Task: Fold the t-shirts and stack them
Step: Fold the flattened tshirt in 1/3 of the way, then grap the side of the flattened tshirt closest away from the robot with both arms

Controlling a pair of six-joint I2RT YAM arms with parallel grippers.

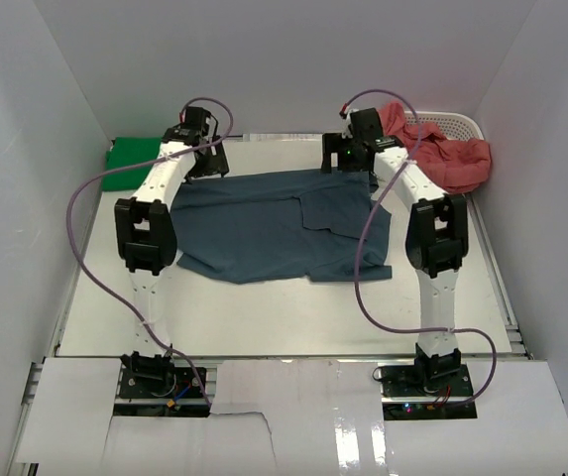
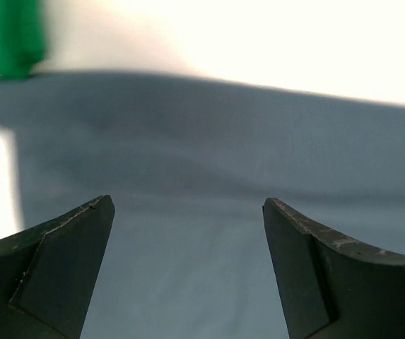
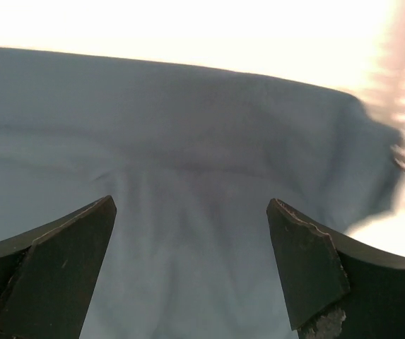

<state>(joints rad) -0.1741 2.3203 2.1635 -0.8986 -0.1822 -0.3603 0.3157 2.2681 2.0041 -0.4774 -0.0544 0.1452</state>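
- Arm bases, left (image 1: 155,382) and right (image 1: 430,375), sit bolted at the near edge, with white sheets (image 1: 293,412) lying around them.
- Purple cables (image 1: 83,233) loop from each base up along the arms.
- Pale table (image 1: 264,317) shows bare between the bases and the cloth.
- Blue shirt (image 1: 284,223) lies spread across the middle of the table, between the two arms. Its near hem is uneven and a flap is doubled over right of centre.
- Both arms reach forward over the shirt to its far edge.
- Left gripper (image 2: 188,205): jaws spread wide, nothing between them. Blue cloth fills the wrist view under the fingers, which hang over the shirt's far left corner. The fingertips do not touch the cloth.
- Right gripper (image 3: 191,205): jaws likewise wide, gripping nothing, over the shirt's far right part, where the cloth shows soft creases. It is also clear of the cloth.
- Green shirt (image 1: 130,161) lies at the far left corner of the table, beside the left gripper and just past the blue shirt's corner. In the left wrist view it shows as a blurred green patch (image 2: 8,35).
- Red shirts (image 1: 447,154) are heaped at the far right, draped over the rim of a white perforated basket (image 1: 460,124) against the back wall.
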